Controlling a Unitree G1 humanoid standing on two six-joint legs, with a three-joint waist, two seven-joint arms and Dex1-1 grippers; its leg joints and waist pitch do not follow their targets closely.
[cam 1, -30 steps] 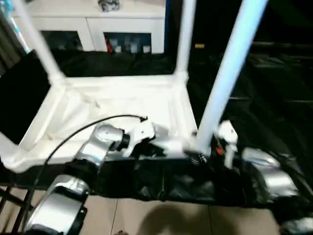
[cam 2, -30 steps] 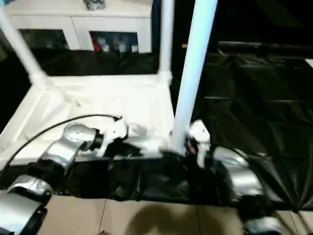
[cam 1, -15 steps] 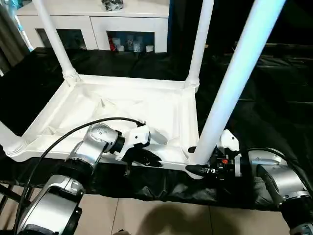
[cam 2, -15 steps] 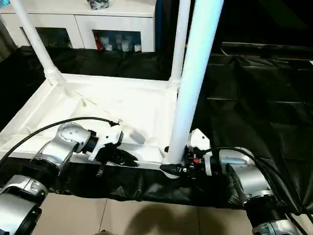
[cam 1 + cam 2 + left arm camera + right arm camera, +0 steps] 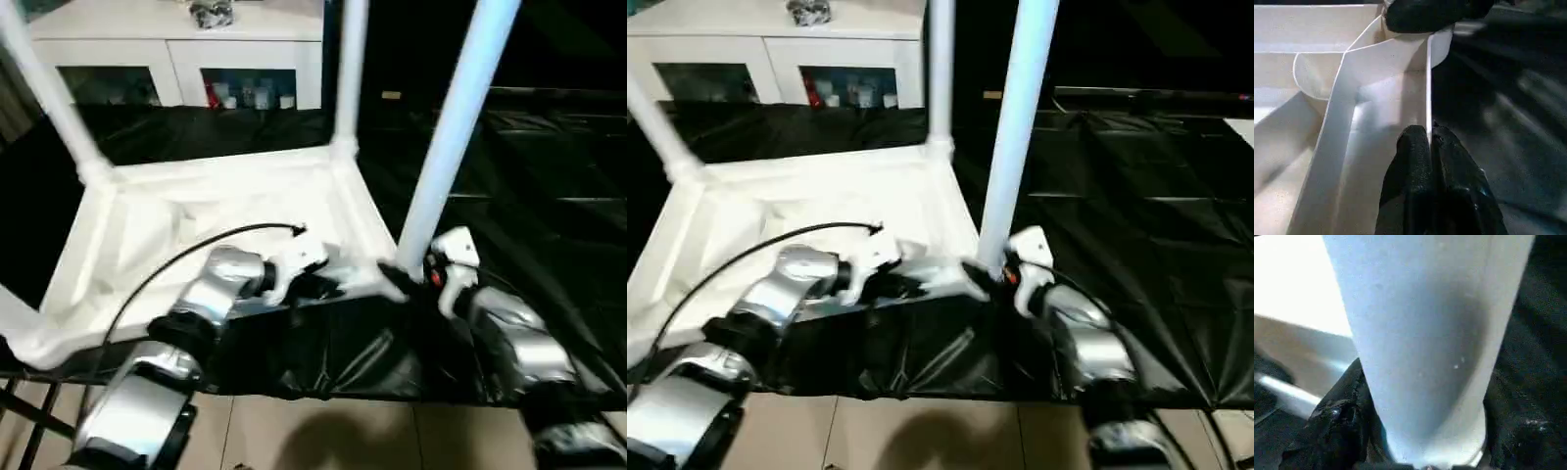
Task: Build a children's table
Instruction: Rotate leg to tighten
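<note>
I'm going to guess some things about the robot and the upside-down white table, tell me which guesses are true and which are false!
1. The white plastic table top lies upside down on black sheeting. True.
2. The left gripper is wide open in the air. False: it is shut on the table top's thin side wall.
3. The right gripper is at the foot of the near white tube leg. True: its black fingers sit on either side of the tube.
4. All the legs lie flat on the floor. False: the ones in view stand upright at the table top's corners.
5. A white cabinet with glass doors stands behind the table. True.
</note>
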